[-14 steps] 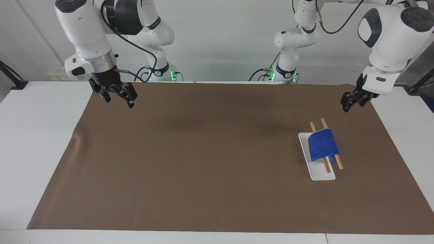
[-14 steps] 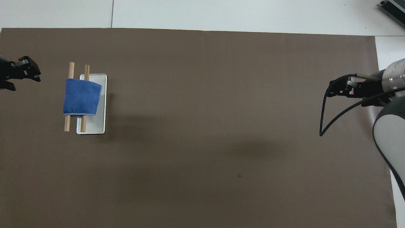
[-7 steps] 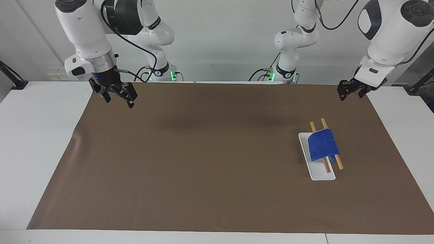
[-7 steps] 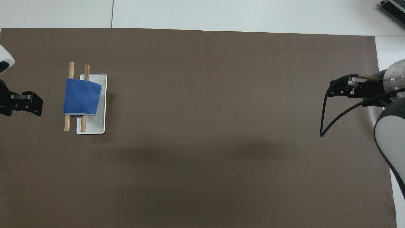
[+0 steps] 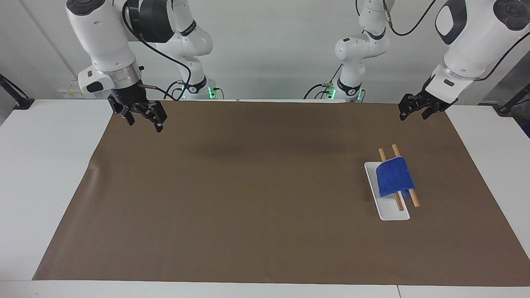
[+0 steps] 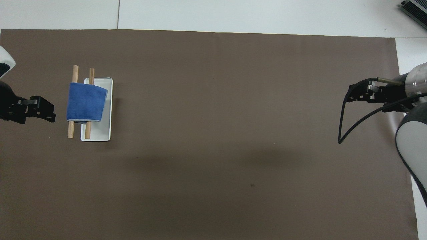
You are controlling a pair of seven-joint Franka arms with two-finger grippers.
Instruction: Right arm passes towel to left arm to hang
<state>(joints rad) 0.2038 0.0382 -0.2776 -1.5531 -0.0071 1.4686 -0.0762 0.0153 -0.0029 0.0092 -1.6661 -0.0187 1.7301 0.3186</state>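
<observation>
No readable text, labels, brands, numbers or signs showed anywhere in either view.

One blue towel (image 5: pixel 394 179), two wooden rods (image 5: pixel 398 203), one white tray (image 5: pixel 389 213), two arms (image 5: pixel 103 37).

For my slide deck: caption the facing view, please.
Blue towel draped over two wooden rods on a white tray; both arms raised, empty.
</observation>
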